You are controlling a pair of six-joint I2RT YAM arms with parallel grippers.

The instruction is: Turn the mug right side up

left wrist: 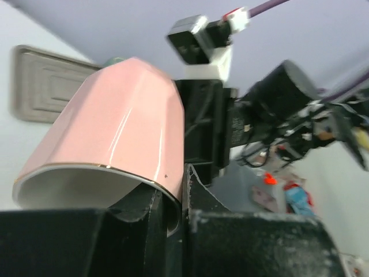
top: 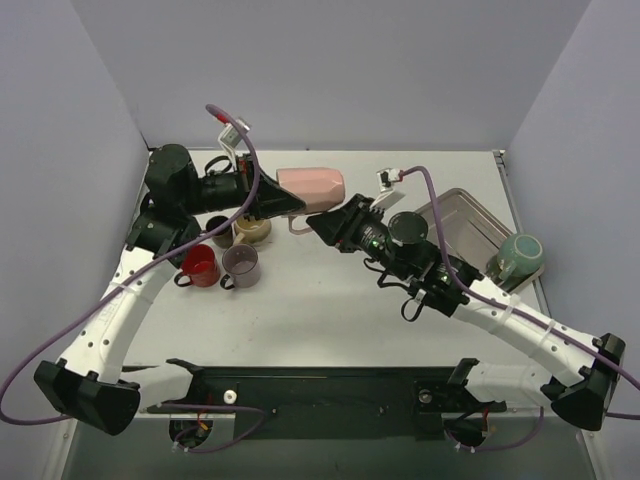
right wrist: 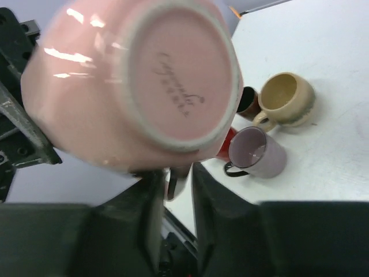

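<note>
The pink mug is held on its side in the air above the back of the table, its mouth toward the left arm. My left gripper is shut on its rim, one finger inside and one outside, as the left wrist view shows with the mug above it. My right gripper comes from the right under the mug. In the right wrist view the mug's base faces the camera, and the gripper is open around its handle.
A red mug, a purple mug, a tan mug and a dark mug stand upright below the left gripper. A metal tray and a green cup are at the right.
</note>
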